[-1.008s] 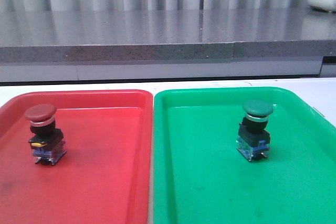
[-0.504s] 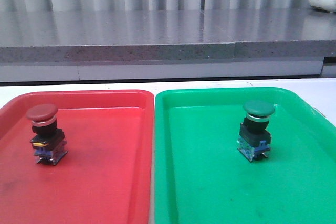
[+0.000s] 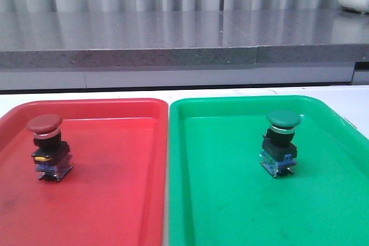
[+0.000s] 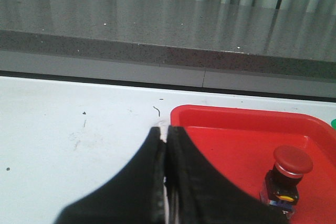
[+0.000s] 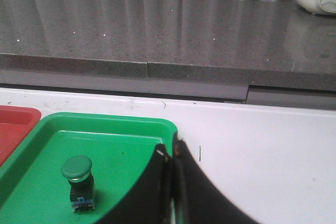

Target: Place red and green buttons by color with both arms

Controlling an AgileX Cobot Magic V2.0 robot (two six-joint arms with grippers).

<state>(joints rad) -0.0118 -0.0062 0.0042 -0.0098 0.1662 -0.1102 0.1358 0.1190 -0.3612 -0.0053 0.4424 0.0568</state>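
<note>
Nothing has shifted: red button (image 3: 47, 146) upright in my red tray (image 3: 115, 200), green button (image 3: 281, 142) in the green tray (image 3: 230, 200), left claw (image 4: 166, 139) and right claw (image 5: 171, 153) both clenched empty.

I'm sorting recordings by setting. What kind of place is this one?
Probably a lab or test bench set up for sorting: a white table with a red tray and green tray, each holding one matching industrial push-button, before a grey stone counter and curtains.
</note>
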